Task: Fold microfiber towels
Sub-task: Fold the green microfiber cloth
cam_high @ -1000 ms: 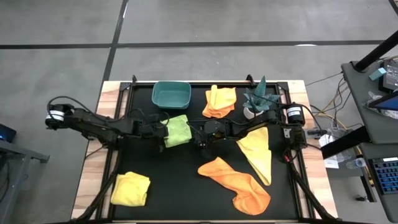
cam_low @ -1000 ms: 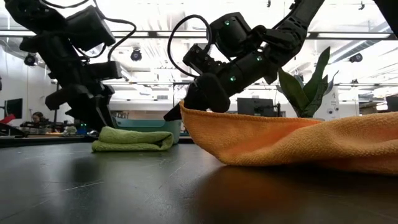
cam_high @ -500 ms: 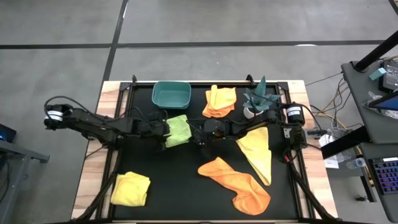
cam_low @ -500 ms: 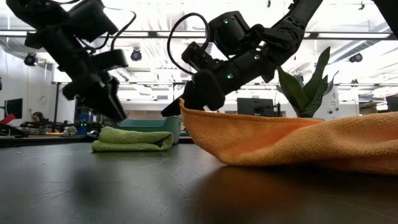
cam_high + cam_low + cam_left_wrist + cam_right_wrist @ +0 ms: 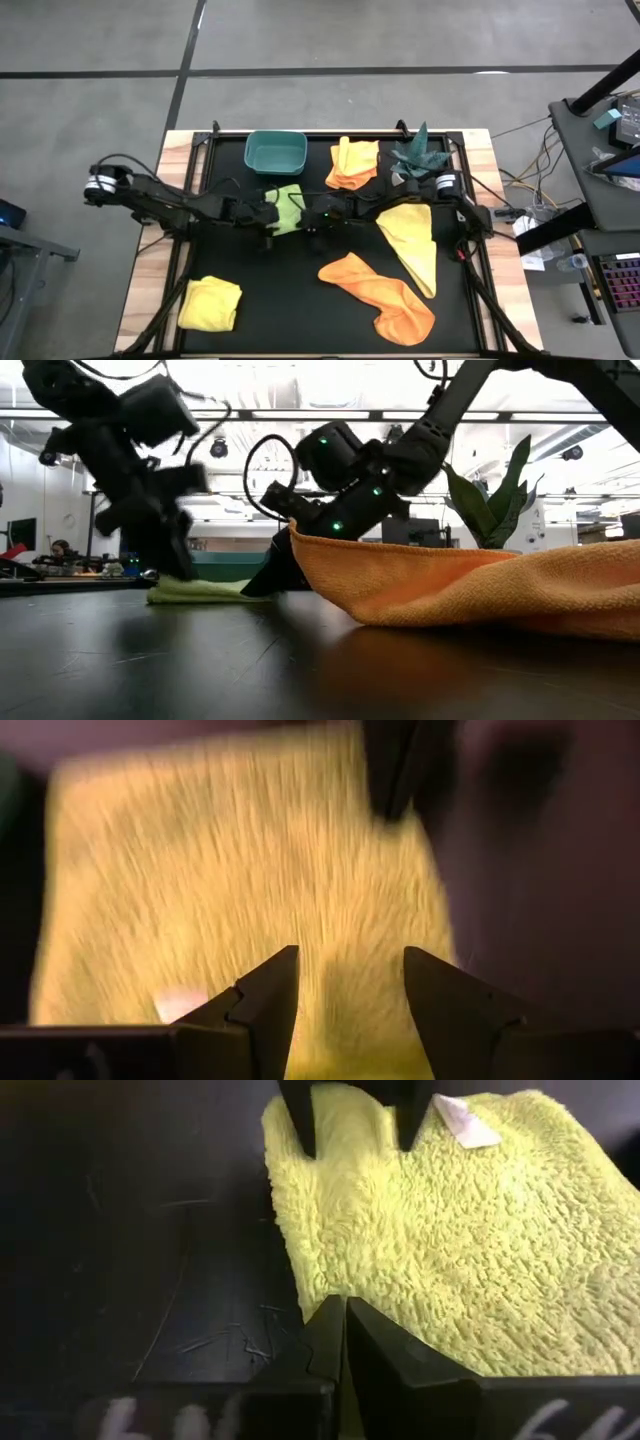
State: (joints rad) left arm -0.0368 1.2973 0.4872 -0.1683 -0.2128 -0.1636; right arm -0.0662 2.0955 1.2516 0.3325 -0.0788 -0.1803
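The left jaws (image 5: pixel 272 217), open, and the right jaws (image 5: pixel 306 222), closed empty, flank the lime green towel (image 5: pixel 288 208).

Lime green towel (image 5: pixel 288 208), two orange towels (image 5: pixel 353 162) (image 5: pixel 380 293), two yellow towels (image 5: pixel 211 303) (image 5: pixel 413 242), teal bin (image 5: pixel 275 151), black table mat (image 5: pixel 280 285), dark arms.

I can read no text, label, brand, number or sign in any of my views. The one tag I see is a small white one on the lime green towel (image 5: pixel 470 1250), and it looks blank from my right wrist camera.
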